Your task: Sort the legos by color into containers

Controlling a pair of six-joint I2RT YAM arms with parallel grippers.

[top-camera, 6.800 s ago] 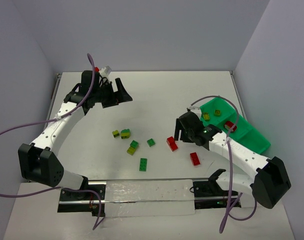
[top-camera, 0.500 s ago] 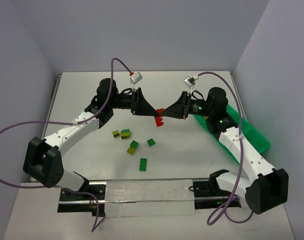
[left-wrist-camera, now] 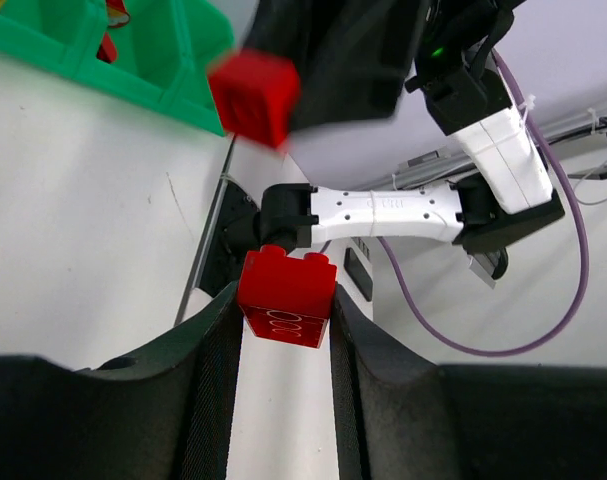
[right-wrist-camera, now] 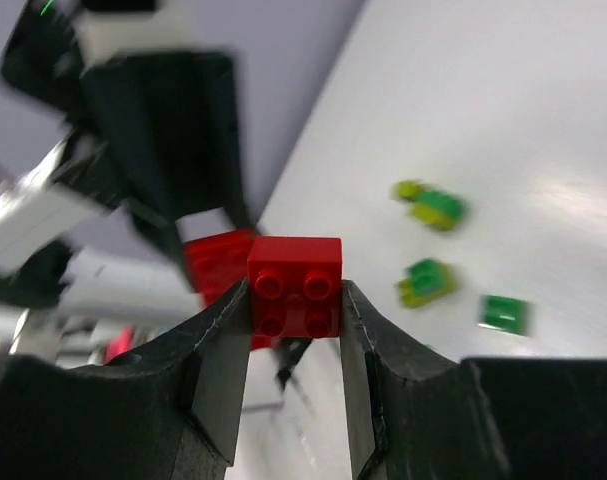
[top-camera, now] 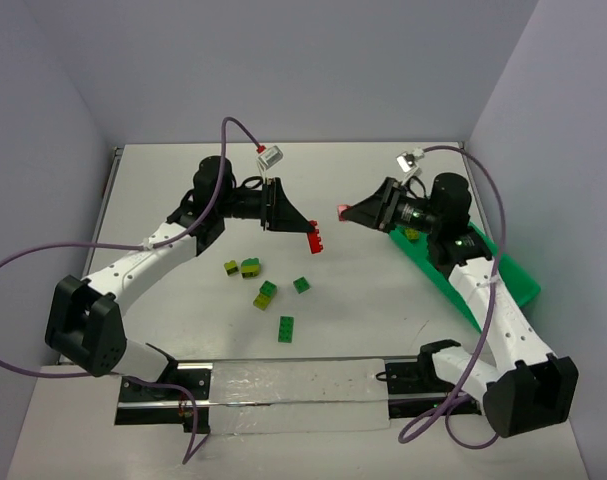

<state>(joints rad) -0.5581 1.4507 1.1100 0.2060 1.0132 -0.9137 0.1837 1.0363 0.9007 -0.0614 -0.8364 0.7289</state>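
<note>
Red pair now parted: left gripper (left-wrist-camera: 283, 330) clamps near red brick (left-wrist-camera: 285, 298), right gripper (right-wrist-camera: 295, 310) clamps far red brick (right-wrist-camera: 295, 283); tray (top-camera: 518, 280) next.

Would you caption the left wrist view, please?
Left gripper clamps one red brick; right gripper holds a second red brick.

The left end effector (top-camera: 306, 233) and the right end effector (top-camera: 346, 212) are facing each other above the far middle of the desk (top-camera: 383, 300), leaving only a narrow gap between the red lego (top-camera: 314, 241) and the square red lego (top-camera: 341, 210) they are gripping. Loose legos (top-camera: 266, 293) are crowding the middle. The right arm (top-camera: 483, 290) is stretching over the green tray (top-camera: 518, 285) on the right. Bare desk is lying open between the loose legos and the tray, and along the far edge.
</note>
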